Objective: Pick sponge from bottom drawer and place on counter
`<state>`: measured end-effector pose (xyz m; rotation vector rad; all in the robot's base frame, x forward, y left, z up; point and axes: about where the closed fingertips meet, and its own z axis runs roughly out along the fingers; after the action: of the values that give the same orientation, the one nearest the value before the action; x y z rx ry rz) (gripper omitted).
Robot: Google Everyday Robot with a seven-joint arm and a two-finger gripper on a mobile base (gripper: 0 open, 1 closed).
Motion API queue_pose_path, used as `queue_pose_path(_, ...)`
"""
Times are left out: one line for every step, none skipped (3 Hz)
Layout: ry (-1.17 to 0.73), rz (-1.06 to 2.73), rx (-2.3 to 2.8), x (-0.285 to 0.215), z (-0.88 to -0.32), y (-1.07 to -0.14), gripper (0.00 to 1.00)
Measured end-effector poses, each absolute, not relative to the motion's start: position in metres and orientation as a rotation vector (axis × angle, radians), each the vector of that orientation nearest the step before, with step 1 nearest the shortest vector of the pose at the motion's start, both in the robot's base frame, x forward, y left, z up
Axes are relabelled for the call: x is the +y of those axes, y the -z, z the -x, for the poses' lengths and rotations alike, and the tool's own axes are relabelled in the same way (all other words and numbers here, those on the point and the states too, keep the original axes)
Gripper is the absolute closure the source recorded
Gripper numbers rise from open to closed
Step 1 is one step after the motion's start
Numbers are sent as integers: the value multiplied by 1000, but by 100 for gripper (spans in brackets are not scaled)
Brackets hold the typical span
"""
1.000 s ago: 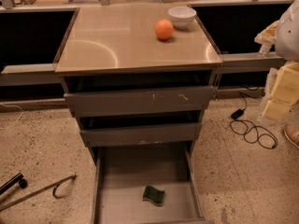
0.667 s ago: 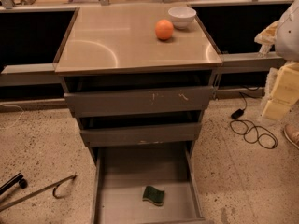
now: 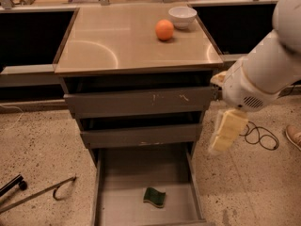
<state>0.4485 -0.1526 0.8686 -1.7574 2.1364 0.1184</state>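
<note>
The sponge (image 3: 154,197), dark green face up, lies on the floor of the open bottom drawer (image 3: 122,206), near its front middle. The counter (image 3: 117,41) is the glossy beige cabinet top above, and it carries an orange (image 3: 164,29) and a white bowl (image 3: 182,16). My gripper (image 3: 228,131) hangs down from the white arm (image 3: 263,74) at the cabinet's right side, level with the middle drawers. It is above and to the right of the sponge and well apart from it. Nothing shows in it.
Two grey drawers with scratched fronts (image 3: 141,102) sit part open above the bottom drawer. A black cable (image 3: 257,136) and a shoe (image 3: 294,135) lie on the floor at the right. A metal rod with a hook (image 3: 42,192) lies at the left.
My arm has swung in from the right edge, bringing the gripper leftward and closer to the cabinet's right side. The sponge, orange and bowl have not moved.
</note>
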Motion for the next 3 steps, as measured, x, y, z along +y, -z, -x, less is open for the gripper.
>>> queue_pose_path(-185,1768,2138,-113,-456,-793,0)
queue_pose_path(-200,1706,2219,-92,-466,-723,0)
queue_pose_path(-198,1660,2239,-92,-468,-723,0)
